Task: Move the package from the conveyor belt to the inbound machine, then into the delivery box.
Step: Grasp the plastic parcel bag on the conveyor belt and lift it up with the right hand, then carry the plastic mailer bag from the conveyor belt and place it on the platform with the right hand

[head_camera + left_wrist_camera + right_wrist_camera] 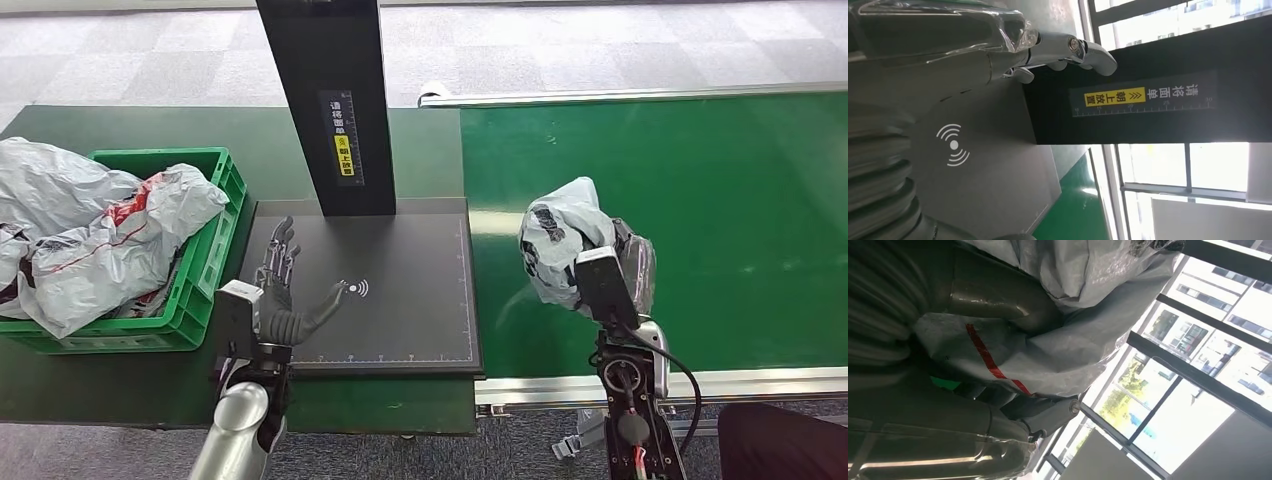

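A grey plastic package (560, 245) with dark print hangs just above the green conveyor belt (720, 200), gripped by my right hand (625, 265). Up close in the right wrist view, the package (1058, 350) shows a red stripe and my fingers (993, 302) are wrapped around it. The black inbound machine plate (400, 320) with a white signal mark lies left of the belt, under a black post (335, 100). My left hand (285, 290) hovers over the plate's left part, fingers spread, holding nothing. The left wrist view shows the plate's signal mark (954, 145) and the post's yellow label (1115, 97).
A green crate (205, 270) at the left holds several grey packages; more bags spill over its left side. The belt's metal frame (650, 385) runs along the near edge. A dark object (780, 440) sits at the bottom right corner.
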